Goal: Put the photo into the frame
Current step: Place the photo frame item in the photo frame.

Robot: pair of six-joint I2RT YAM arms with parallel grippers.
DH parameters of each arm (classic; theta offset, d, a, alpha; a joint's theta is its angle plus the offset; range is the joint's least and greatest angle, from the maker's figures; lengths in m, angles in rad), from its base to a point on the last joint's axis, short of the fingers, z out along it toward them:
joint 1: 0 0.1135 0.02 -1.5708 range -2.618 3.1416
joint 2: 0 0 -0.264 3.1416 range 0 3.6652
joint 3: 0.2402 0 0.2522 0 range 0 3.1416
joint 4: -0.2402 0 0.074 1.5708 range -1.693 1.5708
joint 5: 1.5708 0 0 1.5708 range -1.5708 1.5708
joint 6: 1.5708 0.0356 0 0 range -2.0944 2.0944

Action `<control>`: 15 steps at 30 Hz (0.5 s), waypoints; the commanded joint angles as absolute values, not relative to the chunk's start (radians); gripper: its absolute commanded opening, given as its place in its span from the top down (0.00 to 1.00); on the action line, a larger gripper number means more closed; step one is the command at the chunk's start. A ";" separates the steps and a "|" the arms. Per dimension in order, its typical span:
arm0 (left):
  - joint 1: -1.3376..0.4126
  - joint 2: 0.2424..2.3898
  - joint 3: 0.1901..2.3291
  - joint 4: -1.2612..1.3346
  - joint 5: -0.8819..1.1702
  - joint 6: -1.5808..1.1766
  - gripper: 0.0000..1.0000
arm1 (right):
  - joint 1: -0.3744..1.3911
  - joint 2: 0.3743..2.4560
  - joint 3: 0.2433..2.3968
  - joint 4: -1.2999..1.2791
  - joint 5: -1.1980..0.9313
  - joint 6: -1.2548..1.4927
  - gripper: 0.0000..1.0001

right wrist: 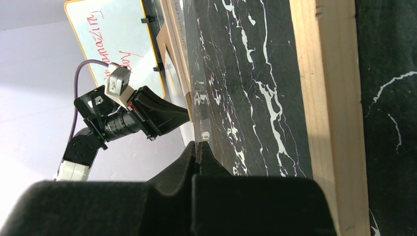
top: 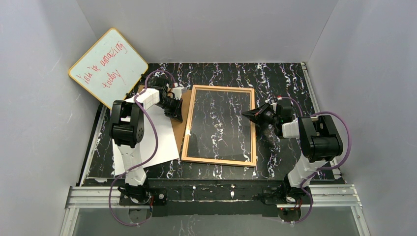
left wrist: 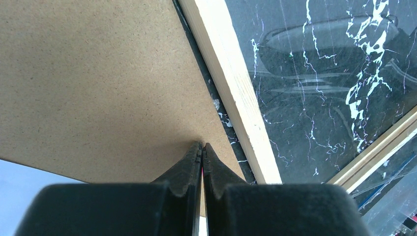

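- Two grippers in view, both pinched fully shut, nothing seen between the fingers of the left one; the edge of the clear pane runs into the right one's tips.
- Left gripper (left wrist: 201, 147): tips meet in a point over the near corner of the brown backing board (left wrist: 98, 83). Can't tell if they touch it.
- Just right of those tips is the left rail of the frame (left wrist: 236, 98), with a thin dark gap of tabletop between board and rail.
- Right gripper (right wrist: 199, 145): closed tips pinch the edge of the clear pane (right wrist: 246, 73) a little above the table, just inside the frame's right rail.
- The right wrist view also shows the left gripper across the pane, and the whiteboard (right wrist: 113, 44) behind it.
- In the top view the frame lies flat mid-table, a light-wood rectangle. The marble pattern shows through the pane, and no print is inside.
- Left gripper (top: 177, 117) is at the frame's left side, right gripper (top: 244, 114) at its right side, roughly level with each other.
- Photo (top: 166, 146): a white sheet, plain side up, flat on the table left of the frame and under the left arm. It overlaps the backing board, but which one lies on top is unclear.
- A strip of brown board shows between the photo and the frame.
- The yellow-rimmed whiteboard with red writing leans in the far left corner, well apart from the frame.
- Black white-veined tabletop (top: 280, 78).
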State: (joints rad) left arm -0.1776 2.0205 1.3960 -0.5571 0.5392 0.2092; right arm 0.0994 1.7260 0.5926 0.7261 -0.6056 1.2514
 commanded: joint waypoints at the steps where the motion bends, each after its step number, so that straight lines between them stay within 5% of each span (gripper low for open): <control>1: -0.191 2.036 1.392 -0.581 0.540 0.228 1.00 | 0.093 1.720 0.609 0.782 -0.574 1.227 0.99; 15: -0.191 2.040 1.385 -0.580 0.541 0.233 1.00 | 0.091 1.708 0.600 0.841 -0.547 1.197 0.99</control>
State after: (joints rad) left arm -0.1783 2.0209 1.3960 -0.5575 0.5396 0.2157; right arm 0.0994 1.7260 0.5926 0.7441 -0.5758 1.2213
